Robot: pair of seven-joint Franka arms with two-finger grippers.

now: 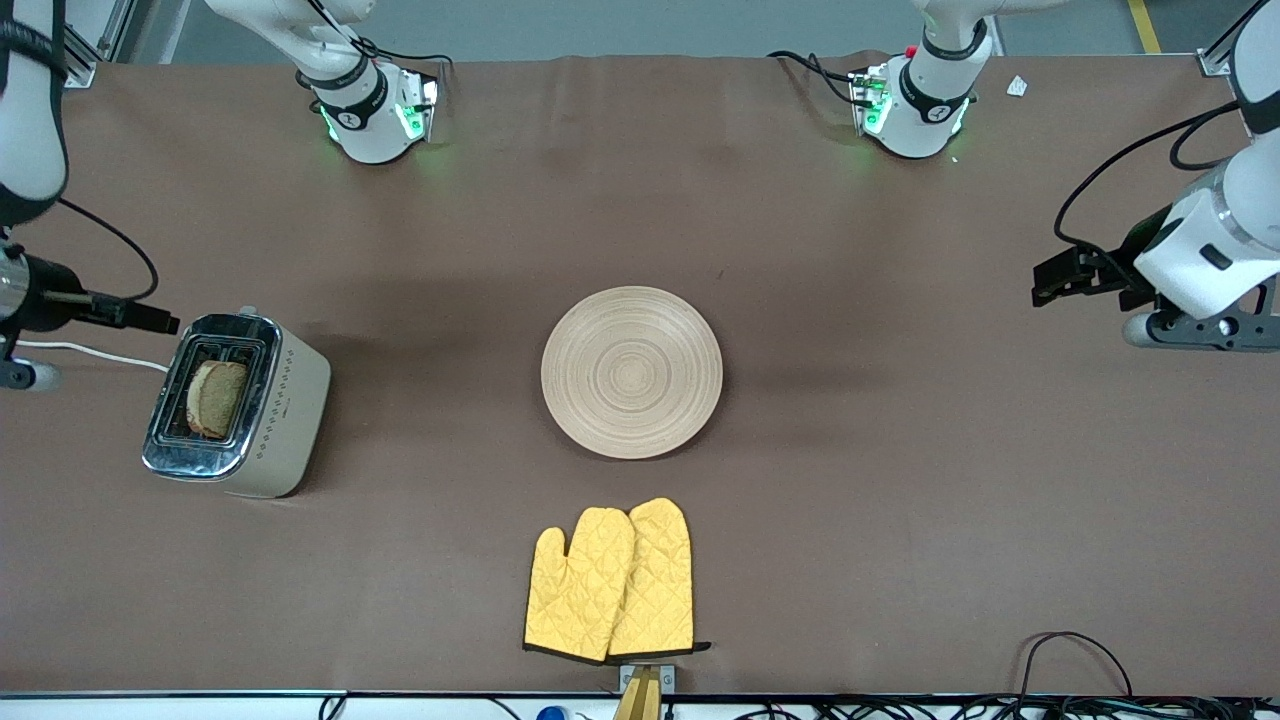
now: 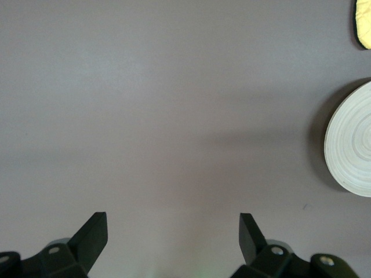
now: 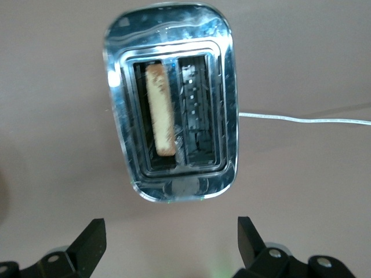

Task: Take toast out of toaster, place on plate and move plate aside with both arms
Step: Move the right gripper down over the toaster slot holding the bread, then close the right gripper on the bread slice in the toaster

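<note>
The toast (image 1: 215,398) stands in one slot of a silver toaster (image 1: 268,430) at the right arm's end of the table. The right wrist view shows the toast (image 3: 161,110) edge-on in the toaster (image 3: 226,104). My right gripper (image 1: 160,322) is open and empty, in the air beside the toaster; its view shows the jaws (image 3: 171,237) spread wide. The round beige plate (image 1: 631,371) lies bare at the table's middle. My left gripper (image 1: 1045,285) is open and empty over bare table at the left arm's end (image 2: 173,234), with the plate's edge (image 2: 352,145) in its view.
A pair of yellow oven mitts (image 1: 610,583) lies nearer the front camera than the plate, close to the table's front edge, and shows in the left wrist view (image 2: 365,23). A white cable (image 3: 301,119) runs from the toaster across the brown table (image 1: 900,450).
</note>
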